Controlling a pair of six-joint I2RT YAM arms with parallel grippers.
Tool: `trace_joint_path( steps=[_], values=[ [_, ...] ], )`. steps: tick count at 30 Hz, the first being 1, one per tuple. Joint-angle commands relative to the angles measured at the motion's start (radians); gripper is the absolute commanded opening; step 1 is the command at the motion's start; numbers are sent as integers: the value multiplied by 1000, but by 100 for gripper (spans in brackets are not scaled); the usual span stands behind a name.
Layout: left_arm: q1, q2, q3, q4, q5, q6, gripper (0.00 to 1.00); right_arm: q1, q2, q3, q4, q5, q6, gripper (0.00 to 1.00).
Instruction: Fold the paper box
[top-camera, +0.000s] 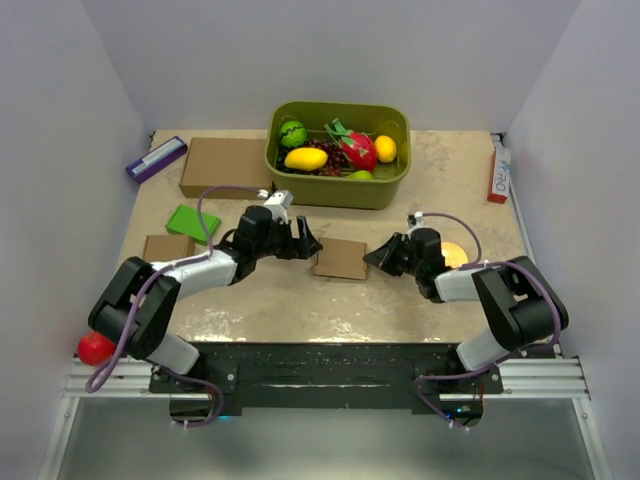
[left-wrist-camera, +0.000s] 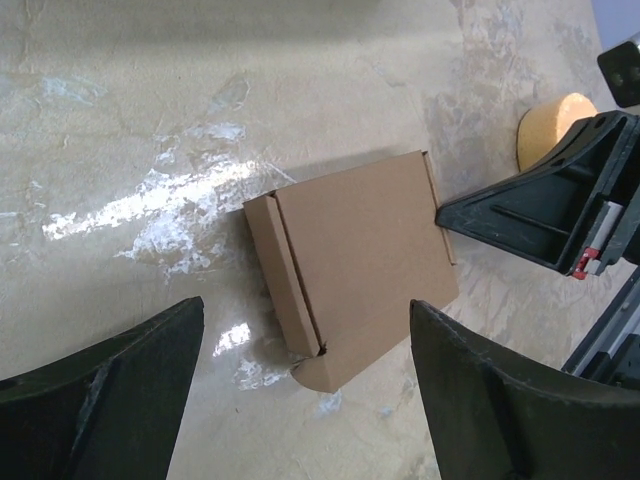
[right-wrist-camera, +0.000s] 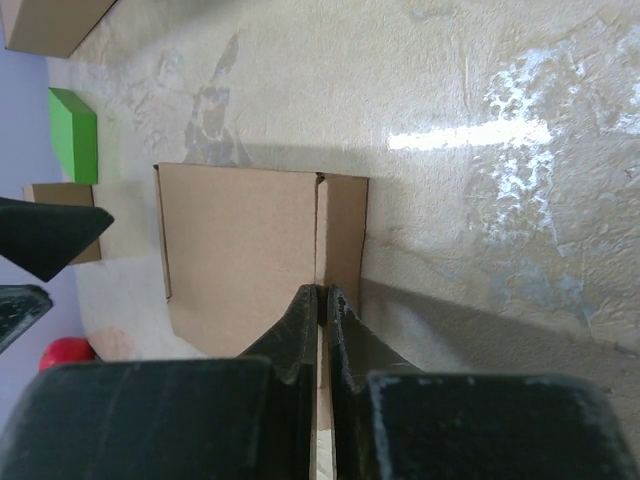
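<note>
Tightly on paper box — right tool

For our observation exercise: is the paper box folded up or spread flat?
Folded up: the paper box shows a closed top panel with side walls turned down, making a shallow carton, not a flat sheet.

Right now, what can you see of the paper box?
The paper box is plain brown thin cardboard, folded into a shallow rectangular carton with a narrow side panel, a seam and a rounded tab at one corner. It lies flat on the table between both arms. The shut right gripper meets its edge at the seam; a pinch cannot be confirmed. The open left gripper hovers apart from it.
</note>
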Motion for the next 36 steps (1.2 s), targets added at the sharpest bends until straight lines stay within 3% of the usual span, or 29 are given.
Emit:
trace_joint_path(
  steps=[1, 13, 22, 25, 29, 33, 34, 36],
  values=[
    [8, 51, -4, 72, 37, -34, 87, -33, 38, -47, -89, 24, -34, 0],
    [8, 172, 23, 174, 118, -94, 85, -64, 58, -70, -79, 18, -57, 0],
    [-15, 288, 52, 341, 243, -212, 75, -62, 50, -61, -97, 18, -90, 0],
    [-24, 315, 77, 387, 273, -249, 63, -64, 30, -56, -117, 18, -103, 0],
    [-29, 331, 102, 394, 295, -275, 41, -64, -8, -15, -177, 24, -159, 1],
    [-28, 331, 111, 358, 296, -279, 26, -62, -81, 18, -237, 23, -216, 22],
    [-29, 325, 111, 342, 296, -287, 21, -61, -111, 19, -249, 27, -225, 40],
    [-26, 309, 108, 324, 292, -293, 17, -54, -199, 12, -257, 41, -254, 54]
  ],
)
